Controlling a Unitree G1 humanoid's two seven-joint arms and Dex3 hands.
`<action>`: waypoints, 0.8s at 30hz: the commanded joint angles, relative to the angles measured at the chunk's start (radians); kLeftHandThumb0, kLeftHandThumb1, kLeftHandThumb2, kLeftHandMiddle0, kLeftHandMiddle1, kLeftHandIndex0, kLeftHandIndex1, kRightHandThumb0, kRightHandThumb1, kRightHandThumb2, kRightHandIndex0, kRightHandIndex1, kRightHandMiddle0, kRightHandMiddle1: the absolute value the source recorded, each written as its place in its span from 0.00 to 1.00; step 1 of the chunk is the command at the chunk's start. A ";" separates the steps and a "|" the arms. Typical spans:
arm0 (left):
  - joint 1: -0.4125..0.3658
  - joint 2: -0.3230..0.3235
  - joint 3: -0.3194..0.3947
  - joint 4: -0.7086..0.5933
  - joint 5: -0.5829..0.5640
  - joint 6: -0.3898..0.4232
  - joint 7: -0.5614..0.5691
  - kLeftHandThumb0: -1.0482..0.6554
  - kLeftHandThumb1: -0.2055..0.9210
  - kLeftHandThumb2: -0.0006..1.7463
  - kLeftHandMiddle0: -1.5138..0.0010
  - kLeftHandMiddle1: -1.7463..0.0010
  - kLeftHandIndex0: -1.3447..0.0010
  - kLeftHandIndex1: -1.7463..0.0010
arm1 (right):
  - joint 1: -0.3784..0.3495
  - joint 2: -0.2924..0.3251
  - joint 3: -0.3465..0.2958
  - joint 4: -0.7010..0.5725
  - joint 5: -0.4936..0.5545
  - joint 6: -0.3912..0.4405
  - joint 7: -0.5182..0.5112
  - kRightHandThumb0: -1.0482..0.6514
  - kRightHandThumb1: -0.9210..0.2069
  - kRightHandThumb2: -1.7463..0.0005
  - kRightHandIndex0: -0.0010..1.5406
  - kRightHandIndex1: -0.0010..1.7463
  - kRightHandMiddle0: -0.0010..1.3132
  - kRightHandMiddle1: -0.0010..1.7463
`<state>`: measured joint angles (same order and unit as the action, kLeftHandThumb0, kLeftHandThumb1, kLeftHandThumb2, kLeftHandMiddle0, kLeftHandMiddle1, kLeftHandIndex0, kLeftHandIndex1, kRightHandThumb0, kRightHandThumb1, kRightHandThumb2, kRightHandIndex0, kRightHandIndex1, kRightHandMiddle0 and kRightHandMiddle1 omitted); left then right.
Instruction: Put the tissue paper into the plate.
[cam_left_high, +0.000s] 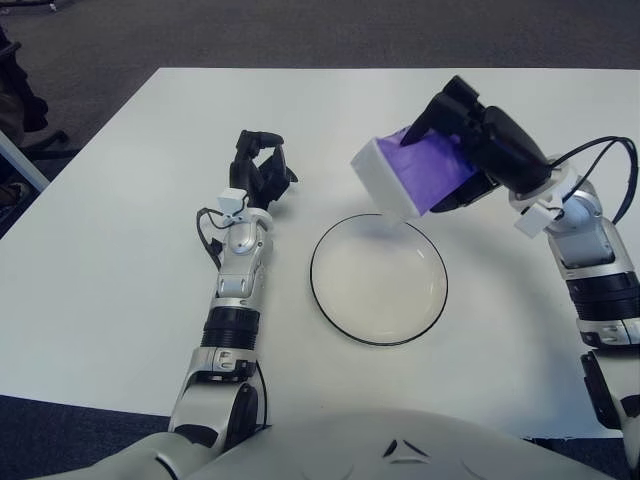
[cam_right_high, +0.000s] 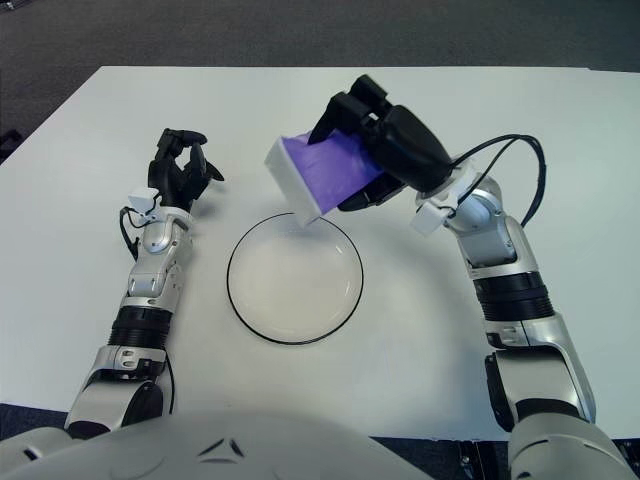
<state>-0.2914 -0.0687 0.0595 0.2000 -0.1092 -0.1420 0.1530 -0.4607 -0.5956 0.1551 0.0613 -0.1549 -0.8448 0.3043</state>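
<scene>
Above the far rim of the plate (cam_left_high: 379, 280), the right robot hand (cam_left_high: 478, 140) grips the tissue paper (cam_left_high: 410, 174), a purple pack w/ a white end face, fingers wrapped over its top and back. Pack is airborne and tilted, white end pointing down-left; its lowest corner hangs over the plate's rim on the far side, not yet touching as far as I can tell. Left robot hand (cam_left_high: 259, 167) shows beside the plate on its left, fingers curled, holding nothing, idle. Step in hand, as I judge it: carry and set down. To do it well: bring the pack nearer the robot so it sits over the plate's centre, not the rim, else it may tip off onto the tabletop (cam_left_high: 120, 260) on release. Level the wrist first so a broad face lands flat rather than a corner. Lower till contact, then let go; dropping from height risks a bounce or nudging the plate, which is light-looking and unheld. Withdraw up and back toward the right so fingers don't drag the pack. Labels/writing: none readable on pack, plate or arms; no brand visible.
</scene>
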 joint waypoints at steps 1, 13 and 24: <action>0.148 -0.043 -0.004 0.094 0.006 0.019 0.005 0.40 0.88 0.40 0.43 0.00 0.79 0.00 | -0.005 -0.016 0.053 -0.006 0.161 0.028 0.122 0.62 0.50 0.27 0.36 1.00 0.29 1.00; 0.147 -0.046 -0.005 0.093 0.010 0.025 0.009 0.40 0.88 0.40 0.43 0.00 0.79 0.00 | 0.101 -0.061 0.051 -0.242 0.219 0.313 0.296 0.62 0.47 0.30 0.34 0.97 0.30 1.00; 0.147 -0.050 -0.007 0.091 0.013 0.028 0.013 0.40 0.87 0.40 0.43 0.00 0.78 0.00 | 0.049 -0.073 0.054 -0.230 0.046 0.224 0.328 0.61 0.44 0.32 0.32 1.00 0.29 0.97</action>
<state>-0.2927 -0.0699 0.0605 0.2022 -0.1080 -0.1251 0.1542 -0.3724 -0.6673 0.2169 -0.1718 -0.0788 -0.5924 0.6243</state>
